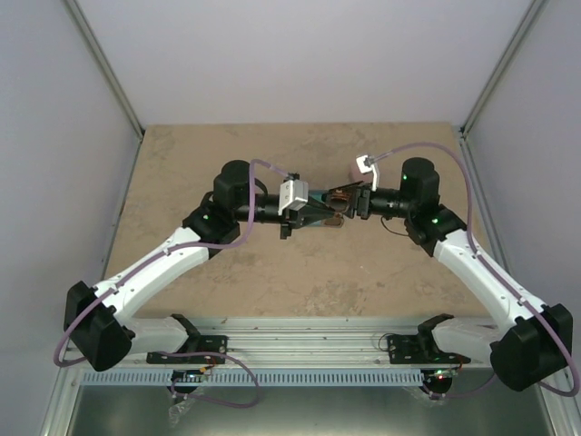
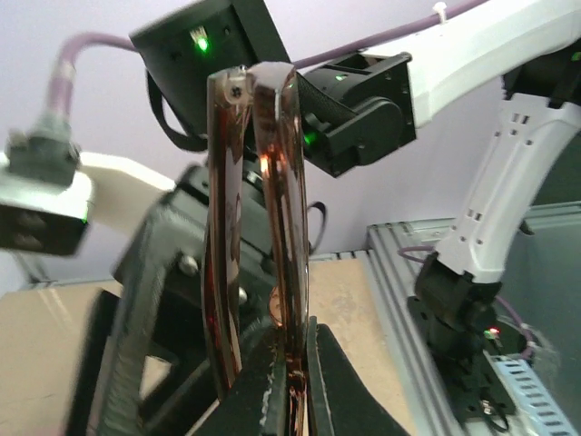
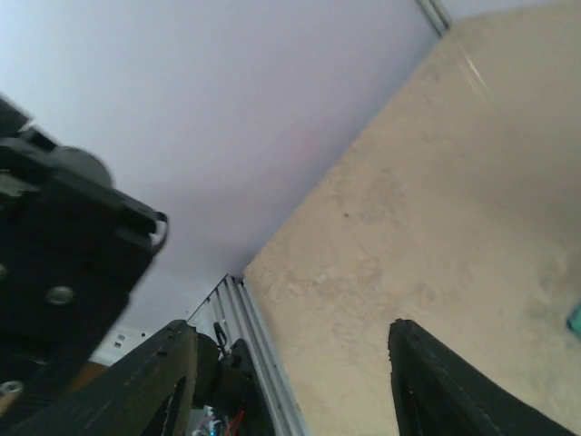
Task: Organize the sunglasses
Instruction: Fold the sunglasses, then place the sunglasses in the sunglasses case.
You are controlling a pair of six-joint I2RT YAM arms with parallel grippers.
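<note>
The amber-brown sunglasses (image 2: 277,182) are folded and stand upright, pinched at their lower edge between my left gripper's (image 2: 298,386) fingers. In the top view they (image 1: 339,197) hang above the table's middle, between both wrists. My left gripper (image 1: 329,212) is shut on them. My right gripper (image 1: 352,202) faces them from the right, close by. In the right wrist view its fingers (image 3: 436,386) are spread wide with only bare table between them, so the right gripper (image 3: 290,391) is open and empty. I cannot make out the black wire pair.
A pink case (image 1: 356,170) peeks out behind the right wrist. Something teal (image 1: 317,219) lies under the left gripper; a teal scrap also shows at the right wrist view's edge (image 3: 575,320). The tan table (image 1: 300,282) has grey walls on three sides and a metal rail (image 1: 309,338) at the near edge.
</note>
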